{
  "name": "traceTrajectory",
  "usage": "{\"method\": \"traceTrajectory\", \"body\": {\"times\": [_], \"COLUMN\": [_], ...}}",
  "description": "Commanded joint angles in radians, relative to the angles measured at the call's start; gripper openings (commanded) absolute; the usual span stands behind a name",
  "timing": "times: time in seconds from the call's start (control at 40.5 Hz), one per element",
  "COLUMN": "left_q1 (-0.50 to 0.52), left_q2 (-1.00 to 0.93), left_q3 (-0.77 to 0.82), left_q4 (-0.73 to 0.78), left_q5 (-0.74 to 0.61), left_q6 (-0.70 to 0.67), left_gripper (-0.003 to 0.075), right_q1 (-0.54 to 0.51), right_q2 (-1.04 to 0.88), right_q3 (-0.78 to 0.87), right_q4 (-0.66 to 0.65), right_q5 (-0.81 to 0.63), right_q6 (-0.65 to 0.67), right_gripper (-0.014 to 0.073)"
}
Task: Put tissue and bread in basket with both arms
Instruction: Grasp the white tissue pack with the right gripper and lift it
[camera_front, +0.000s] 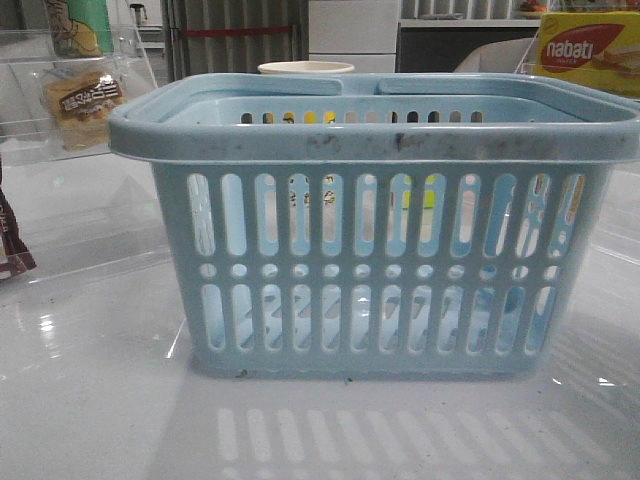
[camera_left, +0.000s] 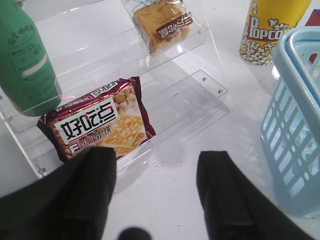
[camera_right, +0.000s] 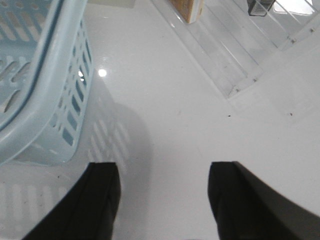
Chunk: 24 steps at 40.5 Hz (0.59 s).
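Both the left gripper (camera_left: 156, 192) and right gripper (camera_right: 164, 200) are held wide apart, with nothing in them. One bread (camera_left: 162, 22) is seen on the clear shelf (camera_left: 200, 85); one basket (camera_front: 375, 130) is placed mid-table.

Basket (camera_front: 380, 300): light blue plastic, slotted and round-holed sides, wide scuffed rim, handles folded down; stands upright at the table's centre. Bread (camera_left: 162, 22): tan-yellow, in clear wrapper with dark brown label and white lettering; rests on an upper step of the clear stand, left of the basket
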Motion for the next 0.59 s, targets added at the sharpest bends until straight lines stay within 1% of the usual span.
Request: {"method": "traceTrajectory", "body": {"times": [0.0, 0.173, 0.321, 0.568], "left_q1": [-0.008, -0.008, -0.008, -0.008], "left_q2": [0.005, 0.005, 0.005, 0.005], "left_q3": [-0.029, -0.029, -0.029, -0.029], "left_q4": [-0.011, -0.011, -0.011, -0.011], "left_q5": [-0.072, -0.072, -0.072, -0.07], "left_q6": [-0.001, -0.001, -0.001, -0.001], "left_gripper": [0.0443, 0.0443, 0.0443, 0.0443], "right_q1": [-0.052, -0.143, -0.189, -0.206], "right_q2": [0.06, 0.203, 0.341, 0.53], "right_q3": [-0.077, -0.185, -0.293, -0.449], "right_q4": [0.002, 0.007, 0.008, 0.021], "right_q5": [-0.101, -0.132, -0.177, -0.197], "right_q6": [-0.001, -0.001, -0.001, -0.001], "right_gripper": [0.051, 0.051, 0.051, 0.051]}}
